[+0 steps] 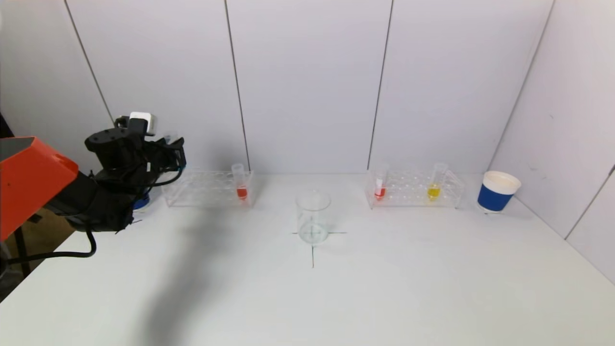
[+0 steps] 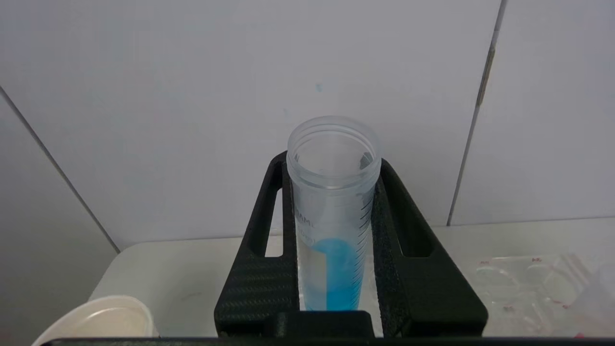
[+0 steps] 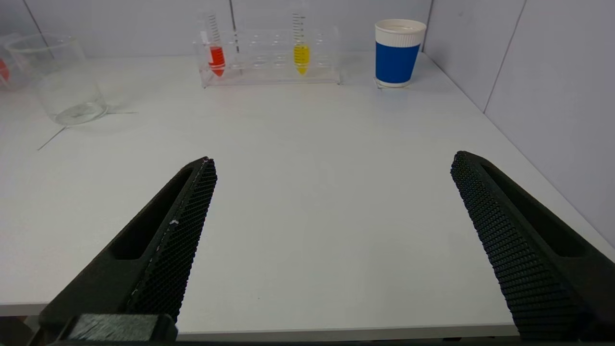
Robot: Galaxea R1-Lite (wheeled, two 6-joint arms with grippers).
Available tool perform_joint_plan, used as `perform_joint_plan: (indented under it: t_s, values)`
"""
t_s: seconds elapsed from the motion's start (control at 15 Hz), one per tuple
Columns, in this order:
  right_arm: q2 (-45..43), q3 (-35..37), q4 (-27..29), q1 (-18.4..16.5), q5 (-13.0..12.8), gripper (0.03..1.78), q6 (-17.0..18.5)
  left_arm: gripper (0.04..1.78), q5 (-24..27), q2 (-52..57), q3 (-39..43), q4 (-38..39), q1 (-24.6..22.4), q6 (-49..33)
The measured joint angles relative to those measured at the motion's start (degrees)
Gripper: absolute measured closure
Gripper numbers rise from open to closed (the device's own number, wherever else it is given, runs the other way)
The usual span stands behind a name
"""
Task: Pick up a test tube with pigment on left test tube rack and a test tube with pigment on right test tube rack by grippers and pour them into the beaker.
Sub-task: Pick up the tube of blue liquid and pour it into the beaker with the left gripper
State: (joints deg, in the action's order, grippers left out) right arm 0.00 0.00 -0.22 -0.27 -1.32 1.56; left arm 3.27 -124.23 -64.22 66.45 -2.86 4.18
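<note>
Left gripper (image 2: 331, 202): raised at the far left of the table (image 1: 384, 288), beside the left rack (image 1: 206, 190); fingers clamped on a blue-pigment tube (image 2: 334, 216). Tube long axis upright, open mouth up, blue liquid in the lower part

Right gripper (image 3: 331, 192): raised over the near right of the table; fingers spread wide apart, holding nothing

Left rack: far left, clear; one upright tube with red pigment (image 1: 240, 185) at its right end

Right rack (image 1: 415, 190): far right, clear; upright red tube (image 1: 380, 186) at its left end, upright yellow tube (image 1: 435, 185) toward its right

Beaker (image 1: 313, 217): centre, upright on a drawn cross, between the racks

Blue cup (image 1: 497, 191): far right, just beside the right rack

White cup (image 2: 101, 319): below the left gripper, partly seen
</note>
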Motion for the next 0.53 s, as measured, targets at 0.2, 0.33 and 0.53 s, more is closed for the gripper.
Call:
perform_joint_plan:
  t_s: [0.2, 0.33, 0.53]
  values:
    - [0.0, 0.0, 0.0, 0.0, 0.0, 0.04, 0.0, 1.37, 0.0, 4.2, -3.6, -8.1, 1.1, -0.2]
    - [0.0, 0.0, 0.0, 0.0, 0.0, 0.04, 0.0, 1.37, 0.0, 6.7, -6.6, -14.1, 2.9, -0.2]
    - [0.0, 0.0, 0.0, 0.0, 0.0, 0.04, 0.0, 1.37, -0.2, 9.6, -11.3, -22.5, 5.9, -0.2]
